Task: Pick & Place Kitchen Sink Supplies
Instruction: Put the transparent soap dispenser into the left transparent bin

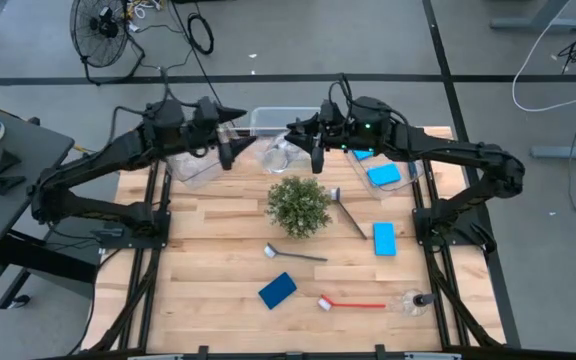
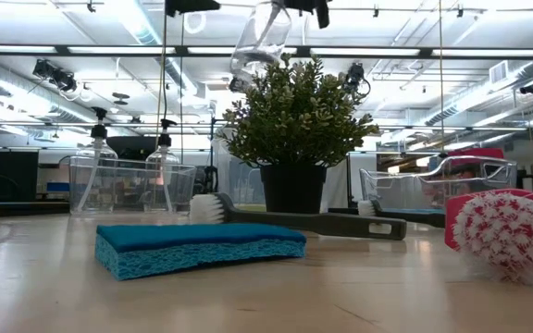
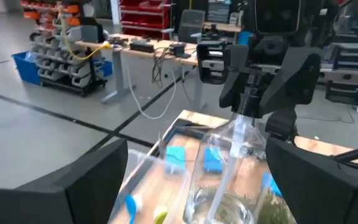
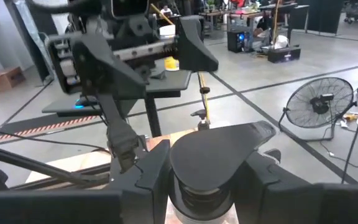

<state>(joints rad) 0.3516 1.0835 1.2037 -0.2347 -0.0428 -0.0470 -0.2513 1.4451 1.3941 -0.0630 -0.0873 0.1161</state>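
Right gripper (image 1: 315,150) clamps the clear bottle (image 1: 280,155) by its black cap, upper center of frame above the plant (image 1: 299,205). Left gripper (image 1: 225,150) spread wide, facing it.

The room is a large workshop with a smooth grey concrete floor (image 1: 298,40) crossed by dark lines. A black pedestal fan (image 1: 100,22) stands on it beyond the butcher-block table (image 1: 218,270), with loose black and white cables nearby. Long fluorescent strip lights (image 2: 489,54) run across an open ceiling of pipes and ducts. Farther off stand red shelving (image 3: 143,15), a blue bin (image 3: 30,65) on a rack, and workbenches (image 3: 160,53) holding equipment.
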